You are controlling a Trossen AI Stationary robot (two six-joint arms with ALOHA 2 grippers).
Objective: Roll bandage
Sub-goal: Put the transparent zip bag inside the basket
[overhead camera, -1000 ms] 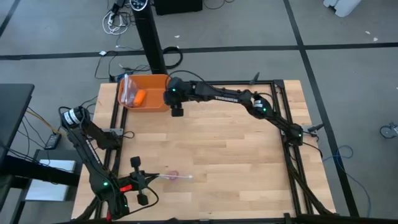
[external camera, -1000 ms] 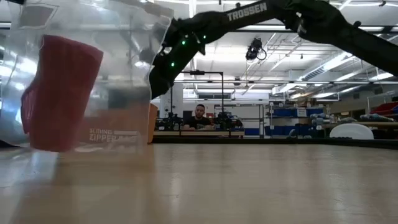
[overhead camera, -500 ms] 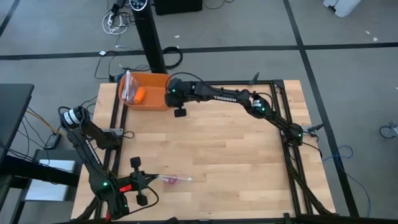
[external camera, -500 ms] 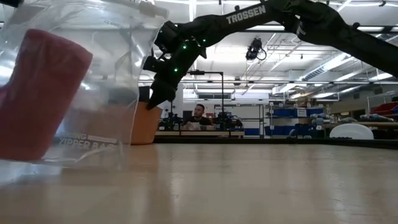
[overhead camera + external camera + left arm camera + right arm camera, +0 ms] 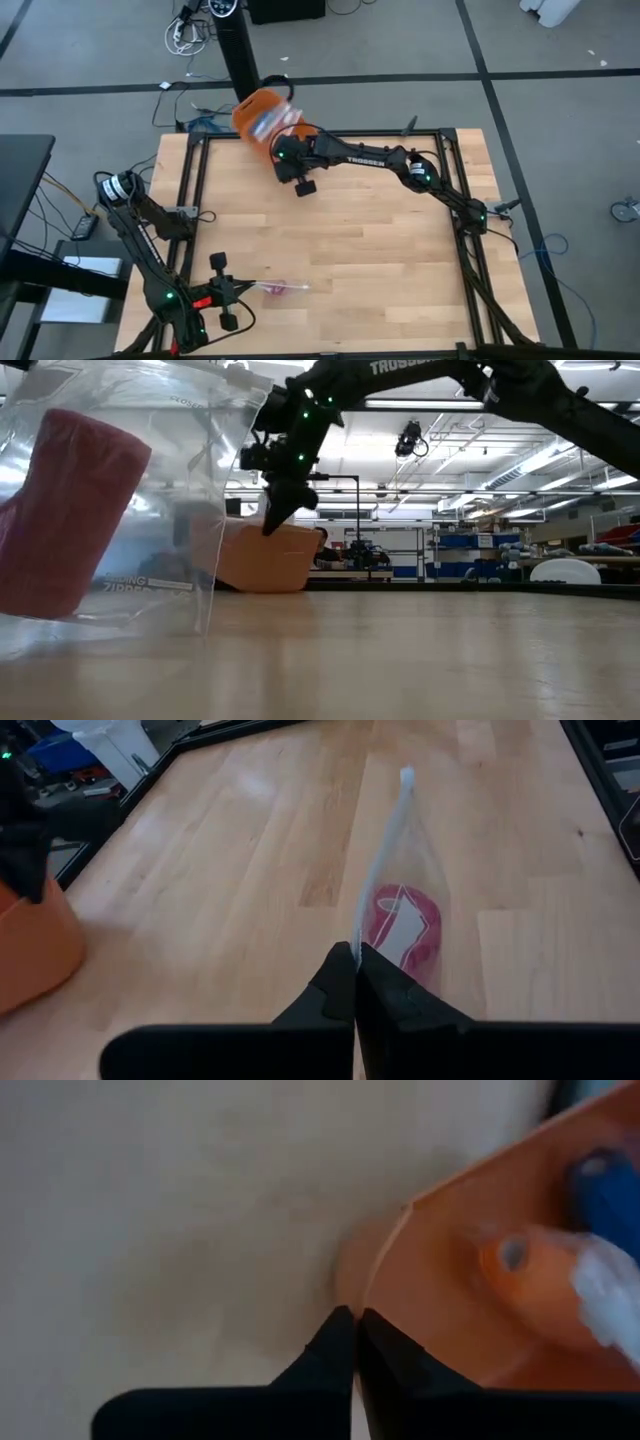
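Tipped and swung toward the table's far edge since a second ago, the orange plastic bin (image 5: 262, 112) is pinched by its rim in the right gripper (image 5: 355, 1330), fingers closed. Near the table's front-left corner, the left gripper (image 5: 355, 982) is clamped on the clear crinkly zipper bag (image 5: 398, 885) holding the rolled magenta fabric bandage (image 5: 405, 925).

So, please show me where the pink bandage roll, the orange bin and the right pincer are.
Pink bandage roll (image 5: 405, 927), left wrist view: its round end, seen through the clear bag.
Orange bin (image 5: 268, 558), low view: its front wall.
Right pincer (image 5: 270, 525), low view: the tip of its closed fingers.
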